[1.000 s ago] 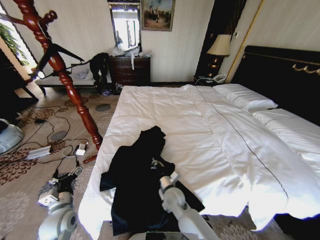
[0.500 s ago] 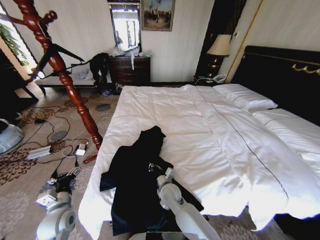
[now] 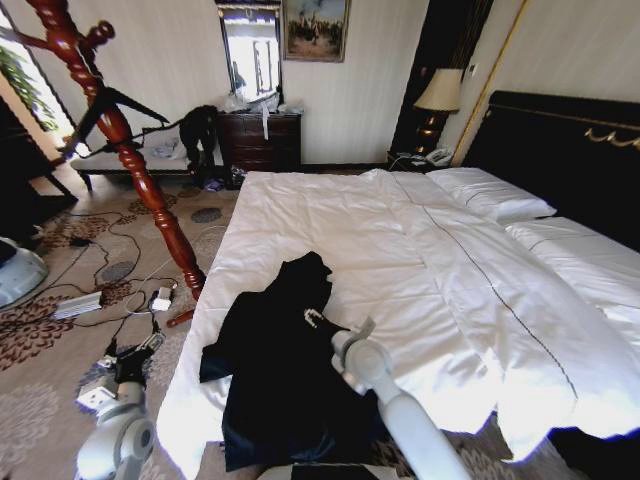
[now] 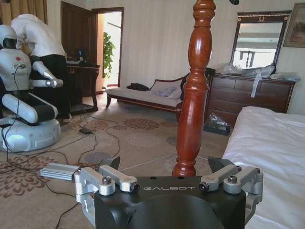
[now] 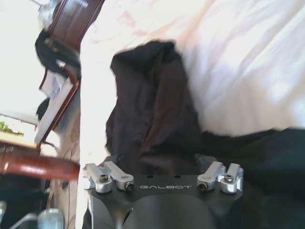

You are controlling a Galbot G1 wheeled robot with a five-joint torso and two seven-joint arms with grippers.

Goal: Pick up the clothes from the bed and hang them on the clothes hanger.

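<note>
- On the near left part of the bed (image 3: 420, 250): the clothes (image 3: 275, 370) are lying crumpled on the white duvet, their lower edge reaching the mattress's near edge; open duvet is stretching away to the right and toward the pillows.
- Above the clothes: the right gripper (image 5: 163, 167) is hovering with its jaws spread, nothing between them.
- Beside the bed's left edge, over the carpet: the left gripper (image 4: 164, 164) is waiting with its jaws spread wide and empty.
- Near the bed's left side: the coat stand (image 3: 125, 150) is standing, carrying the clothes hanger (image 3: 112, 108) on a peg.
- On the carpet left of the bed: cables (image 3: 120, 285) are trailing.
</note>
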